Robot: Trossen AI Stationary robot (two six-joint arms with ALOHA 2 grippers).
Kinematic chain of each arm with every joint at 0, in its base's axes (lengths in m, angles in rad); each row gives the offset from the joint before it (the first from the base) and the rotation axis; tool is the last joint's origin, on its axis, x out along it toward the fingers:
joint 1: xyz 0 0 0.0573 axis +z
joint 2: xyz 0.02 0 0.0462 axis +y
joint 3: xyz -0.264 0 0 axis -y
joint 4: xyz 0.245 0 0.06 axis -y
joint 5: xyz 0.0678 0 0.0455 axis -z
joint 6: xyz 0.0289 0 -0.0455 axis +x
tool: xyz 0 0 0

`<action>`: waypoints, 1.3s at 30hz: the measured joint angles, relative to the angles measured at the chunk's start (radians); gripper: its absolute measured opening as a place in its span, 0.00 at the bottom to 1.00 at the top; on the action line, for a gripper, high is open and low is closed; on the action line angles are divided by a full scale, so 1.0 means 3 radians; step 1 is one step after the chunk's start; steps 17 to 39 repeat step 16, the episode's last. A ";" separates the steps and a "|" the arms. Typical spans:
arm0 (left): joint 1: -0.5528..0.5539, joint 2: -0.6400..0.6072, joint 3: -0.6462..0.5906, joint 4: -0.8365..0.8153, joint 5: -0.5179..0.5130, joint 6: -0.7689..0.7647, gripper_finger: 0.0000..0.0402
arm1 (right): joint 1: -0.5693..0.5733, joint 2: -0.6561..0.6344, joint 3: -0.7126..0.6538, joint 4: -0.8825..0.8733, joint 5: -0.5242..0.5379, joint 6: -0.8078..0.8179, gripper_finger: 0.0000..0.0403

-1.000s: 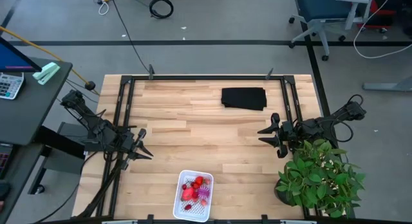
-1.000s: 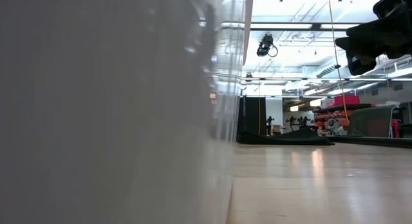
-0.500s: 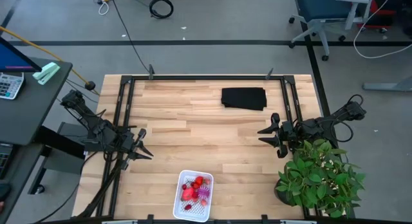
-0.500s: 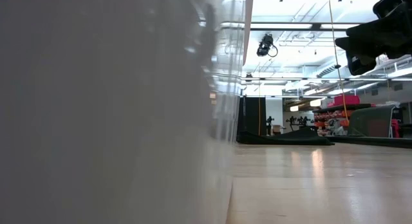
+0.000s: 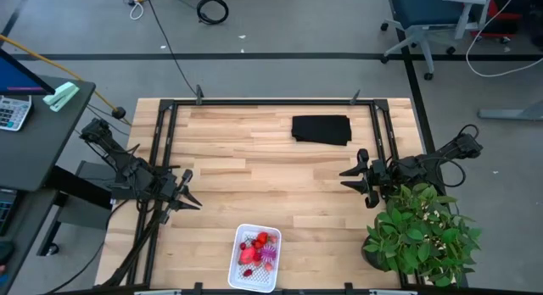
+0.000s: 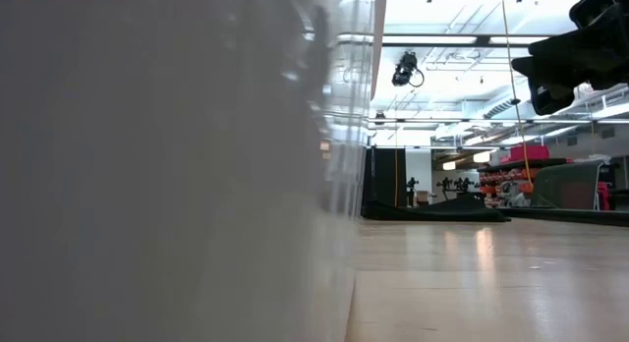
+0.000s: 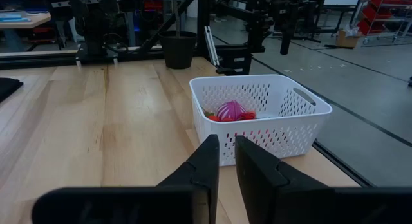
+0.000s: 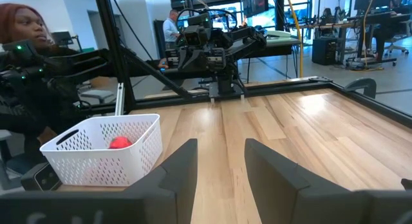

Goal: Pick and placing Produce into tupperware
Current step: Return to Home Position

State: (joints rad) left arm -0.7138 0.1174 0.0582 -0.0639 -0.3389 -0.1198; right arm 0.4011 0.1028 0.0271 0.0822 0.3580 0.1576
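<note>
The white mesh-walled tupperware [image 5: 255, 257] stands on the table near its near edge and holds the produce [image 5: 257, 248]: several red pieces and a spiky purple piece [image 7: 230, 110]. It also shows in the right wrist view [image 8: 103, 150]. My left gripper [image 5: 192, 192] rests at the table's left side, its fingers a narrow gap apart, empty [image 7: 226, 161]. My right gripper [image 5: 351, 183] rests at the table's right side, open and empty [image 8: 220, 161]. In the low view the tupperware's wall [image 6: 177, 165] fills the left half.
A flat black folded cloth [image 5: 321, 129] lies at the table's far side. A green leafy potted plant [image 5: 422, 230] stands at the near right corner, beside my right arm. A person [image 8: 26, 31] sits beyond the table's left edge.
</note>
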 joint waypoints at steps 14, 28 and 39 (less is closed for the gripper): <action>0.0001 0.0000 0.0000 0.0000 -0.0001 0.0000 0.16 | 0.0001 0.0000 0.0000 0.0000 0.0000 0.0000 0.34; 0.0000 0.0000 0.0000 0.0000 -0.0001 0.0000 0.15 | 0.0001 0.0000 -0.0001 0.0000 0.0000 0.0000 0.34; 0.0000 0.0000 0.0000 0.0000 -0.0001 0.0000 0.15 | 0.0001 0.0000 -0.0001 0.0000 0.0000 0.0000 0.34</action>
